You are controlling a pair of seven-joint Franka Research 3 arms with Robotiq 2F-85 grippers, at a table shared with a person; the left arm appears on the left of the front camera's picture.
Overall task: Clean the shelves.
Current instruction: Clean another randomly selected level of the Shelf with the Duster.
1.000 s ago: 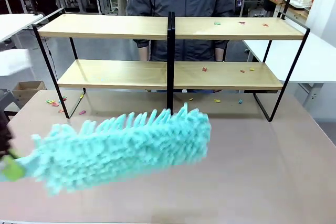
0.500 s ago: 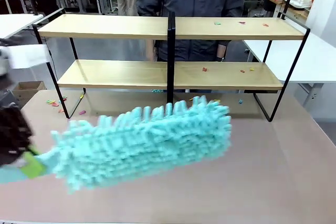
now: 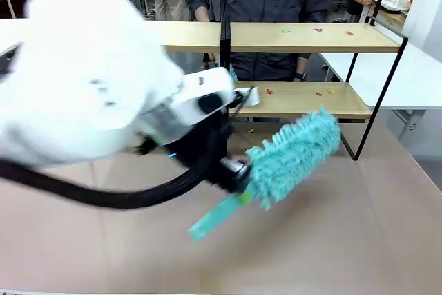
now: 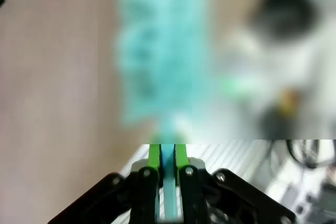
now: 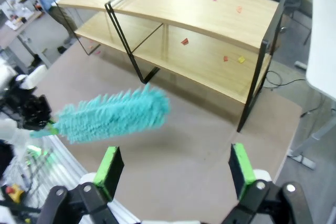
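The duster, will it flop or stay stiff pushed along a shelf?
The duster has fluffy fringe that probably squashes on contact. It's likely light: the left gripper holds it out by its thin handle alone. That handle may flex.

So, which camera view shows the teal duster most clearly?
The right wrist view: the duster shows its whole fluffy head against the table. The front view shows it foreshortened, beside the bulky left arm. The left wrist view blurs the head; the handle in the left tool is sharp.
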